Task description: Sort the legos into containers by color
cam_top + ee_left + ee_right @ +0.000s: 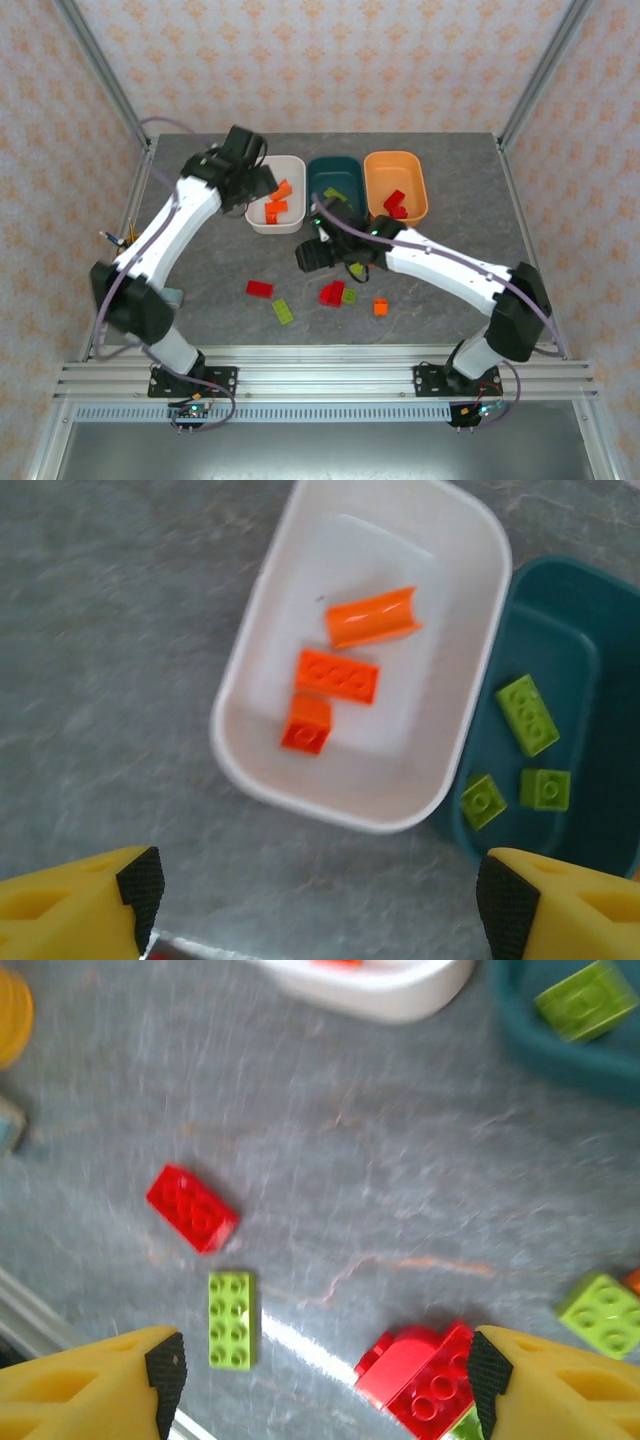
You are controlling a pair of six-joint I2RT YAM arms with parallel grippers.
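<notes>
Bright, even light; wrist views soft.

The overhead view was evenly lit from above and fairly sharp, with only faint, diffuse shadows under the arms on the grey table (pixel 420 325). The left wrist view was soft all over. The stone pattern was smeared, and the white bin (pixel 440 680) was nearly washed out, with a pale sheen on its floor. The right wrist view was blurred. A bright streak of glare lay on the table beside the red bricks (pixel 420 1375), and the yellow fingers (pixel 90 1380) at the bottom edge were soft-edged.
</notes>
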